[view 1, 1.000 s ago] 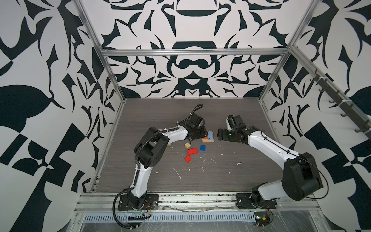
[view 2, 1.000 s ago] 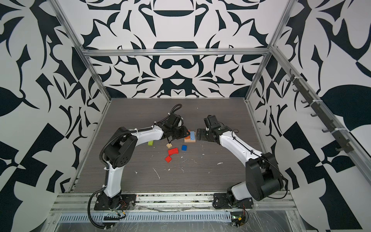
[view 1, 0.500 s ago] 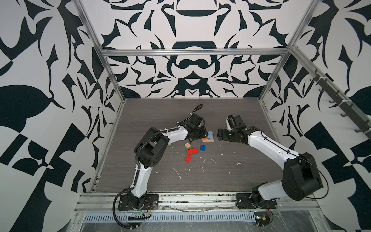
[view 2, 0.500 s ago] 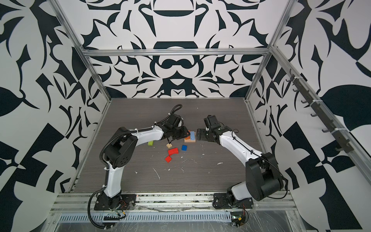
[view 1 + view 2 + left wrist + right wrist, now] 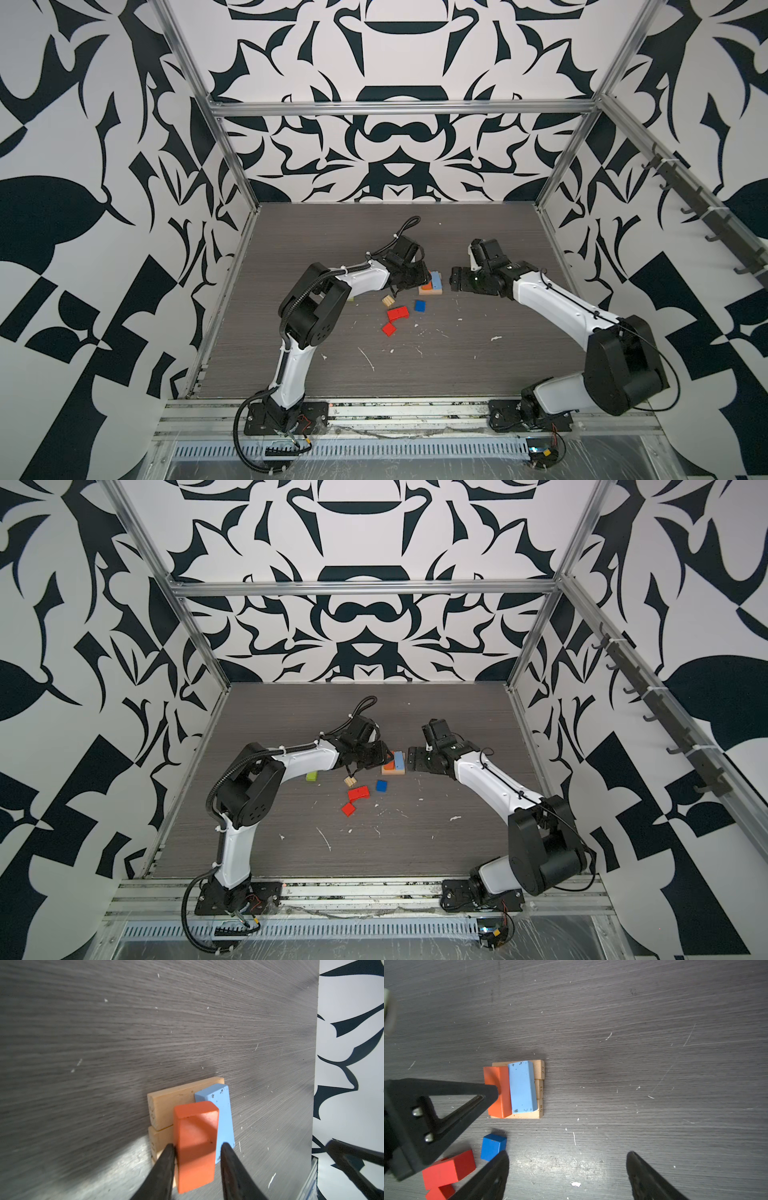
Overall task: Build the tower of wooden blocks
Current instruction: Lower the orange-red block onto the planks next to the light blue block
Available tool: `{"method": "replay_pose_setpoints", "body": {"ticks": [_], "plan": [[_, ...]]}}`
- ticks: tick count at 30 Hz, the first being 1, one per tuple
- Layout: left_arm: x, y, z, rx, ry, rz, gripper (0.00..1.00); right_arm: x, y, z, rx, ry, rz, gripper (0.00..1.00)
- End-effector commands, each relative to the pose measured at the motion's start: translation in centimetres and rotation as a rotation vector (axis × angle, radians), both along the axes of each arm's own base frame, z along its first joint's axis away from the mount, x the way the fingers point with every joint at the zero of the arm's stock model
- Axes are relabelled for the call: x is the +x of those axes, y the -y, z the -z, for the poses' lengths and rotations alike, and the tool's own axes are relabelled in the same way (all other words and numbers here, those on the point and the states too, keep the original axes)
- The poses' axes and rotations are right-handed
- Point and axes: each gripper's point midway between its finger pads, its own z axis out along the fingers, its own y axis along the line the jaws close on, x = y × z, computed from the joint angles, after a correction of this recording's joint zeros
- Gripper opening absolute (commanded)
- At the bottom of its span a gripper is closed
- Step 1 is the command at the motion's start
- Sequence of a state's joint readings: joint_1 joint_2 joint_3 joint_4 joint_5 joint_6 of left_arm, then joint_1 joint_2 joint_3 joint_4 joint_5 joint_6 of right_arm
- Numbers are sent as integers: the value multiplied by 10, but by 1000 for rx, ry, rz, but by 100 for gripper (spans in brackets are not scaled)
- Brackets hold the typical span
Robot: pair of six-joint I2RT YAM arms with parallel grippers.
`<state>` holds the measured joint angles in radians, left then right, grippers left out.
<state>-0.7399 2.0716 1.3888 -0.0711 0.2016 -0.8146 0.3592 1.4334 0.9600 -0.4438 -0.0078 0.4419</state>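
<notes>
The wood block tower (image 5: pixel 432 286) stands mid-table: a flat base of tan oblongs (image 5: pixel 538 1070) with a light blue oblong (image 5: pixel 522 1086) and an orange oblong (image 5: pixel 195 1126) lying side by side on it. My left gripper (image 5: pixel 197 1145) straddles the orange oblong. One finger (image 5: pixel 166 1159) touches its side, the other stands a sliver off it, so the jaws are slightly open. My right gripper (image 5: pixel 568 1155) hovers wide open and holds nothing, just right of the tower in both top views (image 5: pixel 457 280).
Loose blocks lie in front of the tower: a dark blue cube (image 5: pixel 420 306), a red oblong (image 5: pixel 398 313), a red cube (image 5: pixel 389 329) and a tan cube (image 5: pixel 388 301). A lime green block (image 5: pixel 311 776) lies by the left forearm. The enclosure walls lie far off.
The left jaws have eased a little round the orange oblong, which rests on the tan base. Neither arm has visibly moved.
</notes>
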Motion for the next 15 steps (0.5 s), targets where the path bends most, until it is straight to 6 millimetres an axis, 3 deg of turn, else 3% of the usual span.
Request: {"method": "replay_pose_setpoints", "body": {"ticks": [1,10,15], "plan": [[-5,-2,16,25,-24,-6,40,0,1,-5,4,15,-3,91],[-5,-2,5,16,-9,1,42,3,-1,-4,9,19,-8,91],[-2,2,-16,-3,37,25,45,11,-1,-2,-2,26,2,92]]}}
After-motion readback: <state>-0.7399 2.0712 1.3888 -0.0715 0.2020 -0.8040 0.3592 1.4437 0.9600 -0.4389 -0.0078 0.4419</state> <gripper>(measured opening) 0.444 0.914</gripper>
